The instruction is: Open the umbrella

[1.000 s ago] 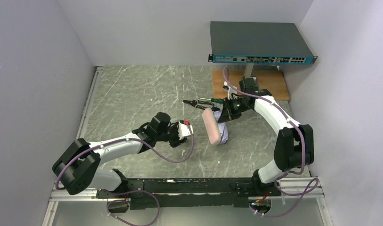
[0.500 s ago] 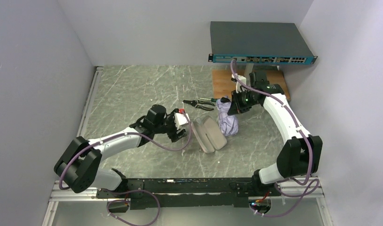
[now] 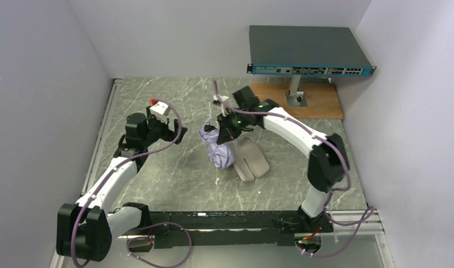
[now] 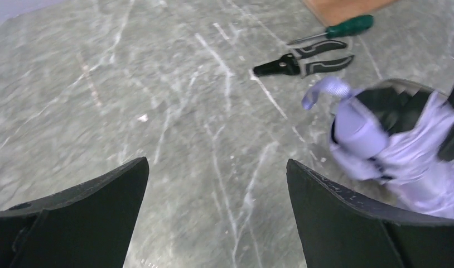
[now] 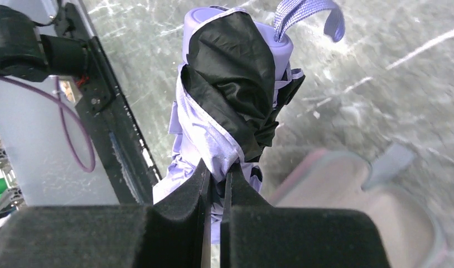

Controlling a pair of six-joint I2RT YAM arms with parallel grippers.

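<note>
Pinching just a fold of cloth, the right end effector (image 5: 217, 173) is clamped together on the umbrella (image 5: 230, 100). It has only thin lilac fabric w/ black lining, not the shaft, as far as I can tell. The umbrella hangs bunched and closed over the middle of the surface (image 3: 174, 178). Its handle (image 4: 356, 125) and wrist strap (image 5: 308, 14) are aimed toward the left end effector (image 4: 216, 162), whose jaws stand wide apart w/ nothing between them, well short of the handle. Biggest risk IMO: if the left side grabs the handle and pulls, the cloth pinch prob. slips, or the fabric stretches or tears, b/c nothing rigid is gripped. The bundle also looks floppy, so the handle could swing off-line on approach & the jaws would close on air or the strap. If the canopy does spring out, it may knock the right arm, or the pliers (image 4: 303, 61) and screwdriver (image 4: 336, 29) lying nearby. Containers: only the pale sleeve (image 3: 252, 161), lying flat just beside the umbrella. Nothing is visible in it and the umbrella is fully out. Whether the two touch, can't tell.
</note>
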